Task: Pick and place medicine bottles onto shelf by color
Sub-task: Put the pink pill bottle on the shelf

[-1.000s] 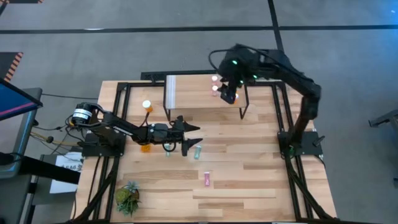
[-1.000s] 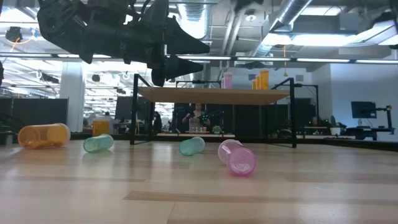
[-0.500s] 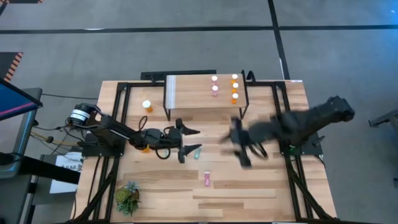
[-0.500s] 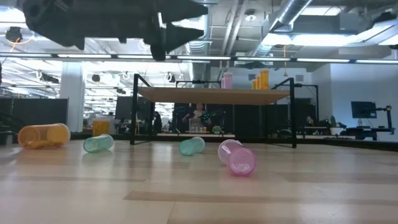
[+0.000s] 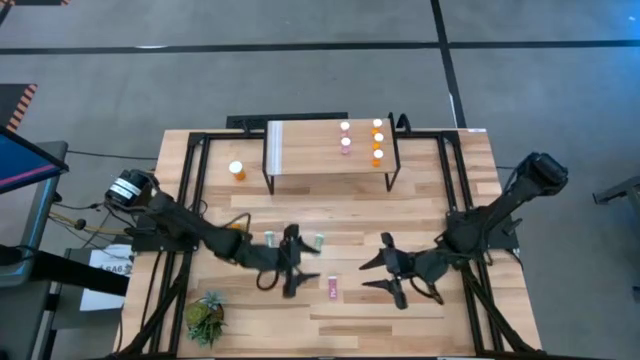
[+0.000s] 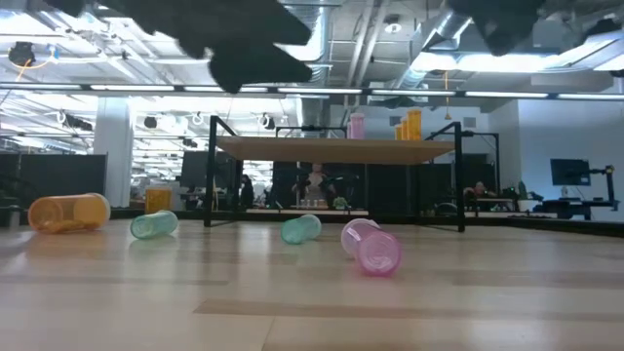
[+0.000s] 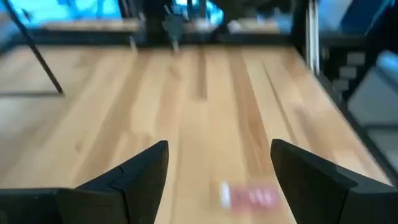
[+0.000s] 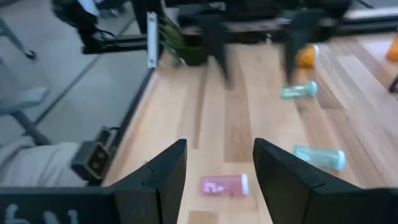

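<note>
A pink medicine bottle (image 5: 333, 288) lies on its side on the table between my two grippers. My left gripper (image 5: 303, 268) hangs open just to its left, above the table. My right gripper (image 5: 370, 275) hangs open to its right and faces it. Both wrist views show the pink bottle (image 7: 249, 196) (image 8: 225, 185) ahead of the fingers, untouched. Two teal bottles (image 5: 316, 241) (image 5: 270, 238) lie behind my left gripper. An orange bottle (image 6: 68, 212) lies at the left. The shelf (image 5: 305, 160) at the far side carries pink (image 5: 345, 135) and orange bottles (image 5: 377, 142), upright.
One orange bottle (image 5: 237, 171) stands upright on the table left of the shelf. A small green plant (image 5: 205, 318) sits at the near left corner. Black frame rails (image 5: 195, 170) run along both table sides. Bare wood lies along the near edge.
My right gripper has swung away from above the shelf, down and toward the table's near edge, and now hangs well above the table, to the right of the pink bottle. My left gripper has moved from the teal bottles toward the near edge and the pink bottle. No bottle has moved.
</note>
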### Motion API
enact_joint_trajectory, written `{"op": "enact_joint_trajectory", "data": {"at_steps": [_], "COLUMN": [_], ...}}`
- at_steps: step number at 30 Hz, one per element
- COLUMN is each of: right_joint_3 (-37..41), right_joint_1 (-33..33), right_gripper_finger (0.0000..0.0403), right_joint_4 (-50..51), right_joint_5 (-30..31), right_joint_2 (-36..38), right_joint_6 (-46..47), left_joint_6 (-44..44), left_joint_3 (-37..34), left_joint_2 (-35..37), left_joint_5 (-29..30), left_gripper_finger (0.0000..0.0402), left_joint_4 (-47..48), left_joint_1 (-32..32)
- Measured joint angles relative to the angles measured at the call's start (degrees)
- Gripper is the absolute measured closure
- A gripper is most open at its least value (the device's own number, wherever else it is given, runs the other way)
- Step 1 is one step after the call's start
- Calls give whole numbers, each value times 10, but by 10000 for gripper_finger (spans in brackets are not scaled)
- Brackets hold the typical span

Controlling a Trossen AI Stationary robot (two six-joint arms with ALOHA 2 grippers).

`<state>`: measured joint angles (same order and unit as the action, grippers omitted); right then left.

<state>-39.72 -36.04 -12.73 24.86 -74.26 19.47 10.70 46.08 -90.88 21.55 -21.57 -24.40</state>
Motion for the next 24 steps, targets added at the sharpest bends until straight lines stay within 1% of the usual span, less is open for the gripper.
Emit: {"op": "enact_joint_trajectory", "data": {"at_steps": [3, 8, 11, 13, 18, 19, 21, 23, 24], "right_joint_3": [0, 0, 0, -1, -1, -1, -1, -1, -1], "right_joint_1": [11, 26, 32, 32, 32, 32, 31, 31, 31], "right_gripper_finger": [198, 198, 198, 198, 198, 198, 198, 198, 198], "right_joint_4": [0, 0, -3, -8, -10, -10, -8, -7, -6], "right_joint_5": [0, -6, -5, -5, -5, -5, -5, -5, -5], "right_joint_2": [-25, -40, -38, -37, -37, -37, -37, -37, -37], "right_joint_6": [2, 2, -1, -7, -20, -20, -20, -19, -19], "left_joint_6": [19, 140, 170, 156, 44, 27, 29, 63, 71], "left_joint_3": [22, 50, 86, 116, 185, 194, 216, 232, 242], "left_joint_2": [-34, -117, -168, -196, -239, -244, -261, -272, -281], "left_joint_5": [4, 41, 48, 50, 32, 36, 82, 138, 146], "left_gripper_finger": [129, 129, 129, 129, 129, 129, 129, 129, 129], "left_joint_4": [-2, -6, 5, 19, 66, 80, 94, 125, 134], "left_joint_1": [-29, -49, -51, -52, -55, -55, -56, -55, -55]}}
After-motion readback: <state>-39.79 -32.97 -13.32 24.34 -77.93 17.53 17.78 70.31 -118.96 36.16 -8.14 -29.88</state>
